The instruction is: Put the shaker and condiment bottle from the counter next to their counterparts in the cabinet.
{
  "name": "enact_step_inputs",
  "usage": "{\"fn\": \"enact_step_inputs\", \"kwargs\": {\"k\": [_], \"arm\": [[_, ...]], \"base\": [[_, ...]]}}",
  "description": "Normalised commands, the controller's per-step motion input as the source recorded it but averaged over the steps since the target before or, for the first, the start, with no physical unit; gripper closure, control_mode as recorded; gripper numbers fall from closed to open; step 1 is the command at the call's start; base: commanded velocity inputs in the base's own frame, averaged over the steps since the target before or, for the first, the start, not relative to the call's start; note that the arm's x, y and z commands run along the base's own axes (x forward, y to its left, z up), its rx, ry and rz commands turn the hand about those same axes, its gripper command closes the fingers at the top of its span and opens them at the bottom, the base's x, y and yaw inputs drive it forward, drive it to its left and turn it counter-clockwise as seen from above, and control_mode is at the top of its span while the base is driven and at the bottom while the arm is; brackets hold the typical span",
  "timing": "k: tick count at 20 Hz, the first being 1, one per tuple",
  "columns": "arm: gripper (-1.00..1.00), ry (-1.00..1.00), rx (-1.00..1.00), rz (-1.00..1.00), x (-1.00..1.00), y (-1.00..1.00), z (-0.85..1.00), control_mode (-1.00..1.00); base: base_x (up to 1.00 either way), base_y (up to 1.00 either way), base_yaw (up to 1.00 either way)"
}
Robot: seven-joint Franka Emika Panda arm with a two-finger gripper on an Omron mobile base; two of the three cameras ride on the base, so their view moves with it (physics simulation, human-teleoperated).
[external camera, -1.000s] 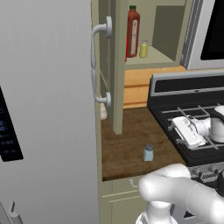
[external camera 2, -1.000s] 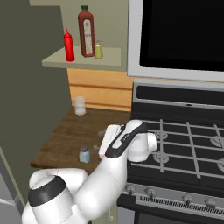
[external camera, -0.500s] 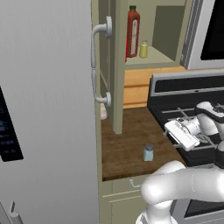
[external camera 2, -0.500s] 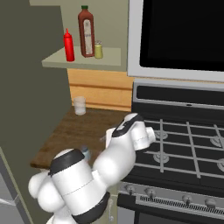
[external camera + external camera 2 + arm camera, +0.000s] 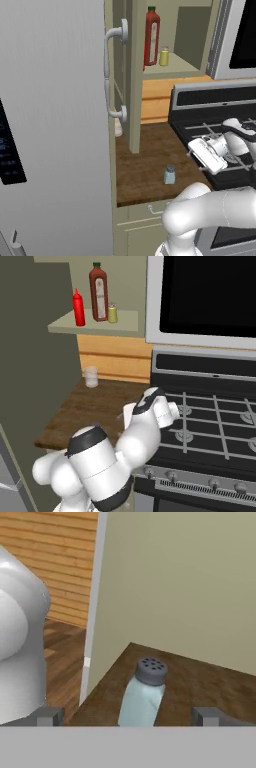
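The pale blue-grey shaker point(image 5: 170, 175) stands upright on the dark wood counter point(image 5: 145, 165), near its front edge. In the hand view the shaker point(image 5: 145, 694) sits between my fingertips point(image 5: 49, 716) and a little beyond them. My gripper point(image 5: 127, 717) is open and holds nothing. From the left base view the gripper point(image 5: 196, 151) hovers just right of the shaker, over the stove's edge. The red condiment bottle point(image 5: 78, 308) stands on the cabinet shelf point(image 5: 95, 326), left of the tall dark red bottle point(image 5: 98, 292) and the yellow shaker point(image 5: 112, 313).
The grey fridge point(image 5: 55, 125) walls off the counter's left side. The open cabinet door point(image 5: 134, 75) hangs over the counter's back. A small glass point(image 5: 91, 376) stands at the back of the counter. The stove point(image 5: 210, 421) lies to the right.
The arm has folded, and its elbow has swung up in front of the right base camera. The hand has slid slightly left toward the shaker. The jaws stay open.
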Motion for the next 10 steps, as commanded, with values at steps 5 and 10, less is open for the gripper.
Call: {"fn": "enact_step_inputs", "kwargs": {"k": [5,10], "arm": [[-1.0,-0.11,-0.07,-0.06,0.01,0.0,-0.31,-1.0],[-1.0,-0.05,-0.04,-0.12,0.08,0.0,-0.24,-1.0]], "base": [[0.0,0.0,0.0],[0.0,0.0,0.0]]}}
